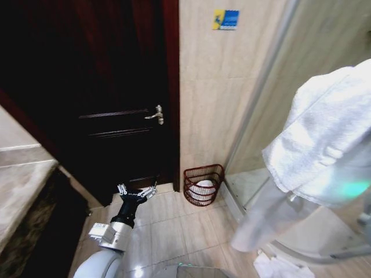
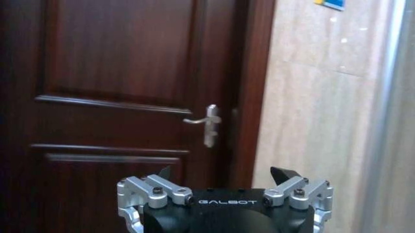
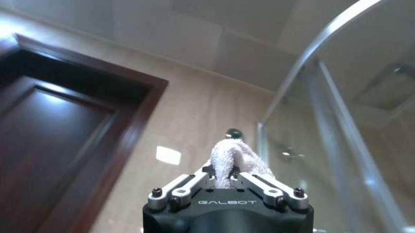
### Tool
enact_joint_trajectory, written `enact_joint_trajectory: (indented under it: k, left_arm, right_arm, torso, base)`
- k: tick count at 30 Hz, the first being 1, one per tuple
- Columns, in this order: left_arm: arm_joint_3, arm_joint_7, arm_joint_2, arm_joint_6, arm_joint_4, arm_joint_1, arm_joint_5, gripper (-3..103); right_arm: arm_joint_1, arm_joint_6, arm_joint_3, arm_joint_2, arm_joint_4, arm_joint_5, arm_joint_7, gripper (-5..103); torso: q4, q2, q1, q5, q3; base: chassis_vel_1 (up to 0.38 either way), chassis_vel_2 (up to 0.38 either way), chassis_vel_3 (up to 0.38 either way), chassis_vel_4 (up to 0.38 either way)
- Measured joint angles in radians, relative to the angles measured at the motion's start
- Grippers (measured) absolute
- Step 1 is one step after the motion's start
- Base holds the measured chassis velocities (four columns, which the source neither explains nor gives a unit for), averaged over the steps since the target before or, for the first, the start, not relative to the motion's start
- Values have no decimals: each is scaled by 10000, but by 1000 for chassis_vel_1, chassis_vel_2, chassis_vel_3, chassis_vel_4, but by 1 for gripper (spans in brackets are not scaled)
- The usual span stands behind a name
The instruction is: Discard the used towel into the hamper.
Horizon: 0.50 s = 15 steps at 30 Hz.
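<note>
Right pincer point(image 3: 224, 180) clamped on the white towel point(image 1: 324, 139), held high and close — left pincer point(image 1: 137, 192) hangs low with fingers apart, idle.
Farther off, the hamper point(image 1: 203, 184) sits on the floor against the tiled wall beside the door point(image 1: 104, 87) — I judge the towel must be carried right over its rim before letting go.

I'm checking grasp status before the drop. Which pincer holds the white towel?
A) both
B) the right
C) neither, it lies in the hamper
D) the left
B: in the right wrist view the right pincer is clamped on the white towel, while the left pincer stands open and bare.
</note>
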Motion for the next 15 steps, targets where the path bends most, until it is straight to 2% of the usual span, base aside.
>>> enact_joint_trajectory:
  k: [8,15]
  left_arm:
    - [-1,0,-1,0,0,0,0,100]
    - [-1,0,-1,0,0,0,0,100]
  right_arm:
    - [226,-62,281,-303,1,295,-2,7]
    - [153,-47,593,-471,0,545,61,7]
  torso:
    - [3,-1,0,-2,0]
    - [2,-1,1,-3,0]
  base:
    - [123,120,121,137]
    - [74,69,57,46]
